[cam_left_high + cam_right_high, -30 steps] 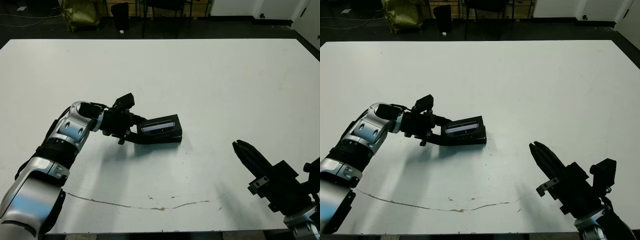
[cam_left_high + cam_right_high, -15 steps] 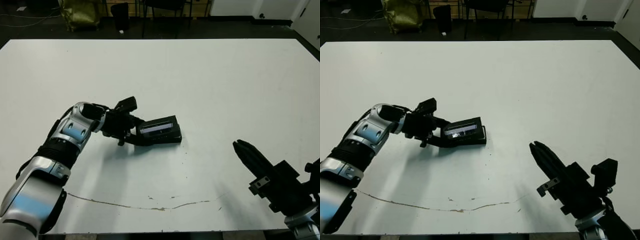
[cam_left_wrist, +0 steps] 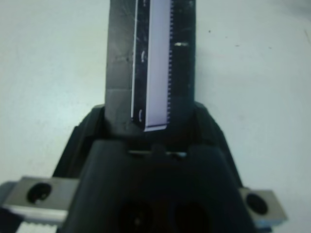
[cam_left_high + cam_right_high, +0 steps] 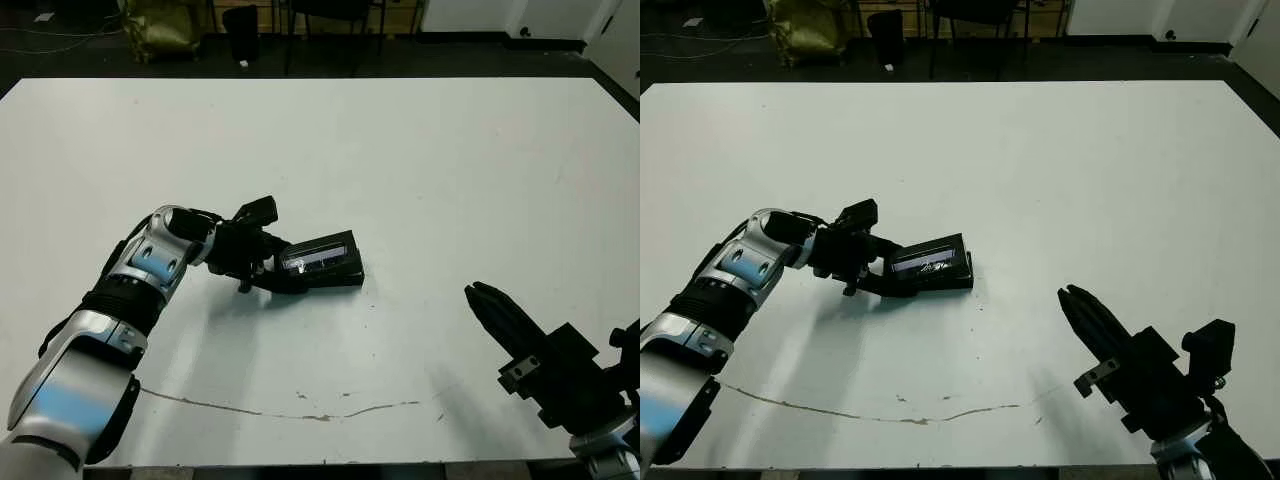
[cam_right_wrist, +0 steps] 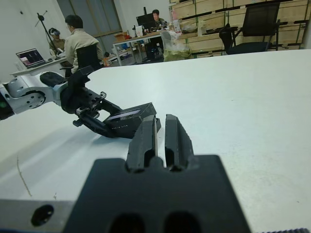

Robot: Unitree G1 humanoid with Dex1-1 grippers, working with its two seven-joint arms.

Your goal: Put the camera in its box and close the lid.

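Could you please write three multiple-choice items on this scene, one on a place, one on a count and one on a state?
1. Where does the box lie?
A. Left of the table's middle, at the left gripper
B. Under the right gripper
C. At the far right corner

2. How many robot arms touch the lid?
A. None
B. One
C. Two

3. How is the right gripper?
A. Wide open
B. Shut on the box
C. Jaws together, holding nothing

Answers:
1 A, since the head views show the box at the left arm's end.
2 B, since only the left gripper is at the lid, closed on its near end in the left wrist view.
3 C, since the right wrist view shows its fingers side by side with nothing between them.
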